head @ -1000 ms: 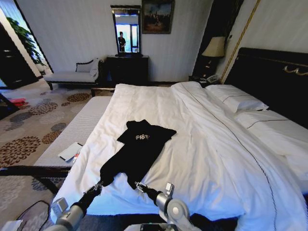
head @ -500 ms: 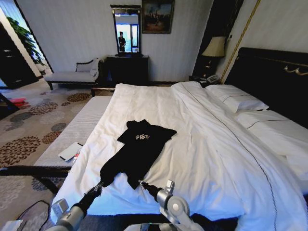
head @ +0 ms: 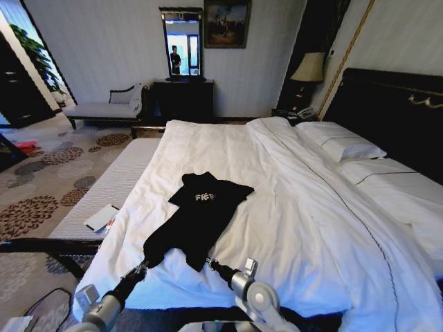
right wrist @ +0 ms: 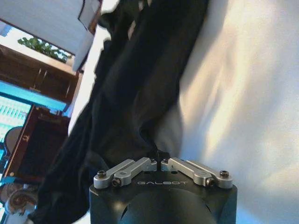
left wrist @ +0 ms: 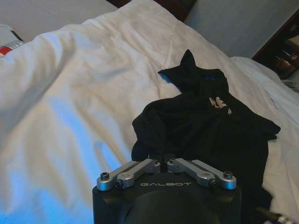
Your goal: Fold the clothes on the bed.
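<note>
1. Gripping the near hem of the black top point(head: 199, 220), both grippers sit at the bed's near edge: the left gripper point(head: 143, 265) has its fingers point(left wrist: 161, 164) clenched on the hem's left corner, and the right gripper point(head: 210, 262) has its fingers point(right wrist: 159, 161) clenched on the right corner.
2. The top lies on the white duvet of the bed point(head: 297, 228), left of the bed's middle and in its near half. Its long axis runs from the hem at the near left up and away to the right, where the chest with white lettering and the shoulders point toward the far side of the bed.
3. Against a second ago, the right gripper has shifted a little to the right and nearer the bed's edge, drawing its corner of the hem with it; the left gripper and the upper part of the top have not moved.
4. Two white pillows point(head: 346, 146) rest against the dark headboard point(head: 387, 104) on the right.
5. Left of the bed stands a long grey bench point(head: 104, 190) carrying a small flat white item point(head: 101, 217), on a flower-patterned carpet point(head: 41, 187).
6. Farther off are a table lamp point(head: 309, 68), a dark dresser point(head: 183, 98) with a mirror point(head: 182, 45), a framed picture point(head: 226, 23) and a chaise point(head: 107, 107) along the back wall.
</note>
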You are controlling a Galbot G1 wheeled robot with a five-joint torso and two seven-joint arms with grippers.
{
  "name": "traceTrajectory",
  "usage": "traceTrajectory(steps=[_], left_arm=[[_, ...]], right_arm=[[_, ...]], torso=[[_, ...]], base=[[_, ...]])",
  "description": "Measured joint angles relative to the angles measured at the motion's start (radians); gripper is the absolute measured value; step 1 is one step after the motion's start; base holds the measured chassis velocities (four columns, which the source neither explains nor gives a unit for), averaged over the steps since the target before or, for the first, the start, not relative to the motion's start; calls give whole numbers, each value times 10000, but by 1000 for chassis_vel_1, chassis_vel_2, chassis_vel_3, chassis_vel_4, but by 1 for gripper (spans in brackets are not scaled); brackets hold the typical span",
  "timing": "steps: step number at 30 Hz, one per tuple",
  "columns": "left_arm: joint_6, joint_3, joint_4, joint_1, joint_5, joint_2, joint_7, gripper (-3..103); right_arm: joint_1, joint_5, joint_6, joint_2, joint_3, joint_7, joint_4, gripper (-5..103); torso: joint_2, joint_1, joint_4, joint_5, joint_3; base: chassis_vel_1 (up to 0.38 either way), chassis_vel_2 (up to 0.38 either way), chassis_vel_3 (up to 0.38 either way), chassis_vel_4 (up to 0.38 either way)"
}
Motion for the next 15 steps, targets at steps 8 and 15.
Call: traceTrajectory(steps=[8, 15], left_arm=[[-62, -148, -160, 295, 8, -110, 146, 1], [-223, -308, -249, 949, 122, -375, 430, 1]], right_arm=[[-652, 584, -372, -1801, 1771, 246, 1162, 0], [-1541, 989, -814, -2997, 3300, 424, 1785, 0]], torso=[[0, 0, 0, -2, 0], [0, -1, 0, 1, 0]], base=[[0, 0, 0, 0], [0, 0, 0, 0]])
